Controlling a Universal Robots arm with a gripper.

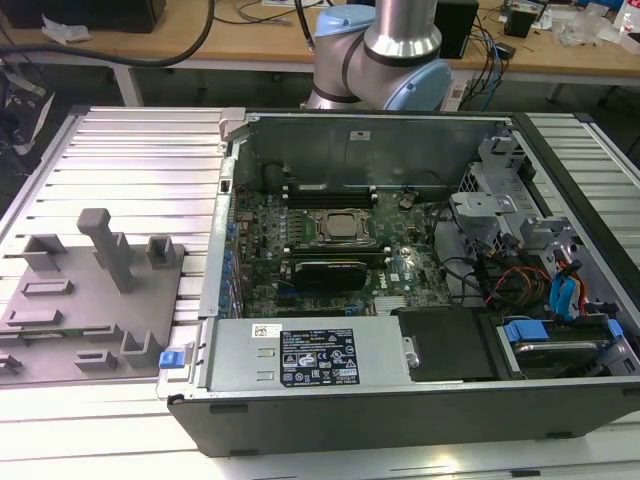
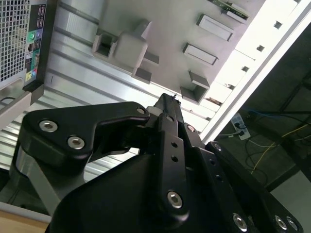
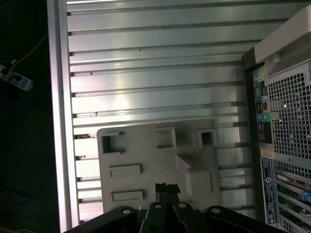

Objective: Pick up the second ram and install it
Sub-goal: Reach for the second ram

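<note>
My gripper (image 2: 167, 99) hangs high over the grey holder block (image 3: 155, 160) on the ribbed metal table, its black fingers pressed together with nothing between them; in the first wrist view the gripper (image 3: 167, 187) sits over the block's edge. A strip of dark-green circuit board, apparently the second ram (image 2: 228, 7), lies on the far end of that block, well away from the fingertips and mostly cut off. In the exterior view the holder block (image 1: 90, 300) lies at the exterior view's left of the open computer case (image 1: 400, 400). Inside are the silver CPU socket (image 1: 338, 228) and black slots (image 1: 330, 187) with white clips.
A tall post (image 1: 105, 245) and several raised pockets stand up from the holder block. A black block-shaped card (image 1: 325, 272), cables (image 1: 520, 280) and drive bays (image 1: 560, 340) crowd the case. The arm's base (image 1: 385, 50) rises behind the case. The table's rim (image 3: 60, 121) borders a dark floor.
</note>
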